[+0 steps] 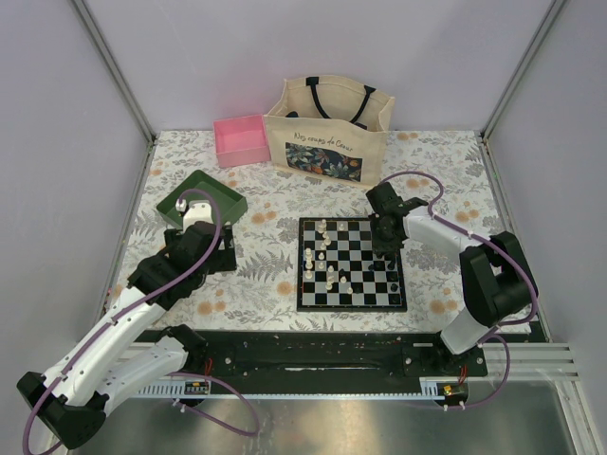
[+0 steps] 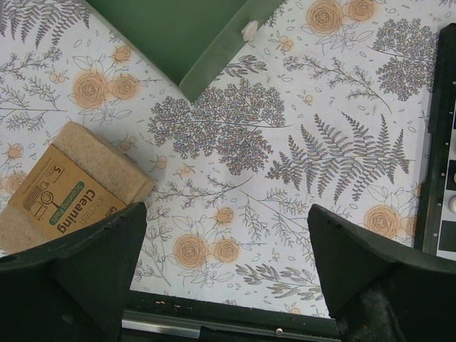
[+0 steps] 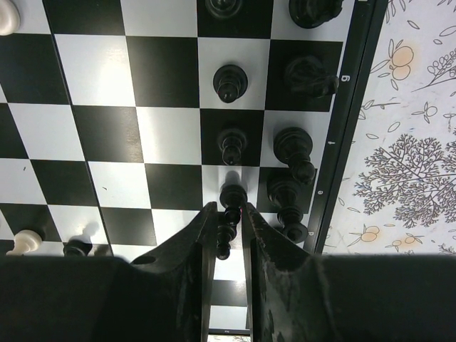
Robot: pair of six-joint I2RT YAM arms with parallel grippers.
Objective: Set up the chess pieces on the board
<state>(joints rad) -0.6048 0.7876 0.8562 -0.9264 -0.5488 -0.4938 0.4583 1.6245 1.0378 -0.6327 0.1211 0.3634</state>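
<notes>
Right claw [image 3: 228, 210], angled down over the board's [image 3: 100, 71] edge, pinches a black piece [image 3: 232, 194] — left claw [image 2: 226, 212] hovers wide open above the bench [image 2: 335, 85].

we show the left arm [image 1: 104, 341] and right arm [image 1: 436, 229]: white link shells, black joints, a purple cable [image 1: 417, 173] looping along each. left fingers [image 2: 85, 278] and right fingers [image 3: 285, 285] are black, matte, wedge-shaped.

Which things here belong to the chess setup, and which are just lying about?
Job: board; chess pieces; black piece held by the right gripper.
Lying about: green tray; pink box; tote bag; scouring pad.
</notes>
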